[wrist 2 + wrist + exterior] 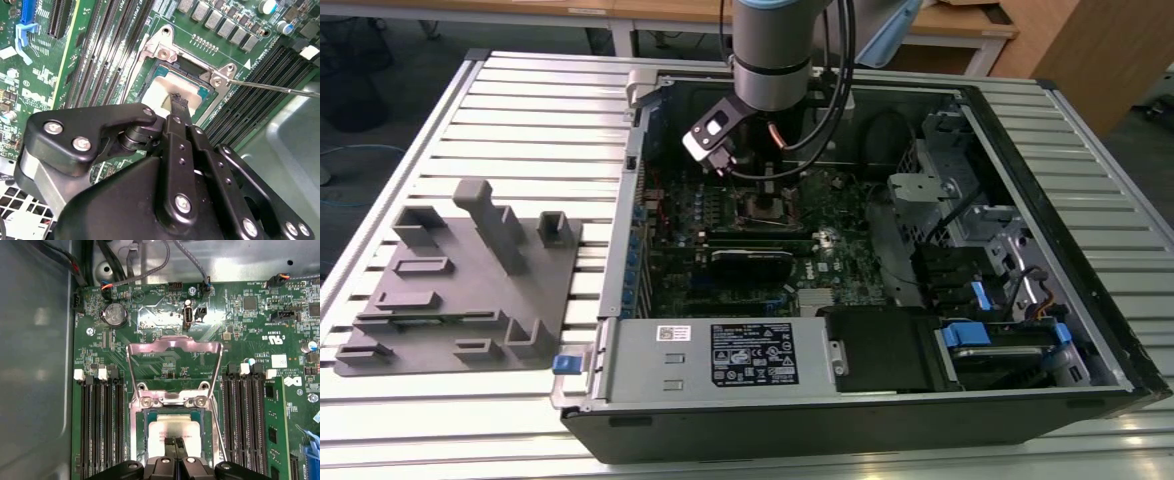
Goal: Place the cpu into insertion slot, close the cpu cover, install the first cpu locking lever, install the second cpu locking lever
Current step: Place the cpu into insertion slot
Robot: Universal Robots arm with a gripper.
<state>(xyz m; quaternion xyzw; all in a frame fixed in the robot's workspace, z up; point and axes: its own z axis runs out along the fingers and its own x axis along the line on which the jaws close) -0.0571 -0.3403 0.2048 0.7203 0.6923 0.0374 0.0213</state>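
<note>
The cpu (169, 424) lies flat in the insertion slot (145, 440), its silver-grey top showing; in the second wrist view the cpu (162, 95) looks bright inside the insertion slot (161, 52). The cpu cover (173, 344) is swung open, back from the socket, with the board visible through its window. My gripper (175, 442) hangs just over the chip with its two dark fingers together, shut, and I cannot tell whether it touches the chip. In the second wrist view the gripper (179, 101) points at the chip's edge. A thin locking lever (272, 88) sticks out unlatched.
The arm (770, 75) reaches into the open computer case (1067, 390) on a slatted table. Black memory slots (102, 425) flank the socket on both sides. Cables (834, 120) hang beside the arm. A grey fixture block (454, 280) sits at the exterior view's left.
</note>
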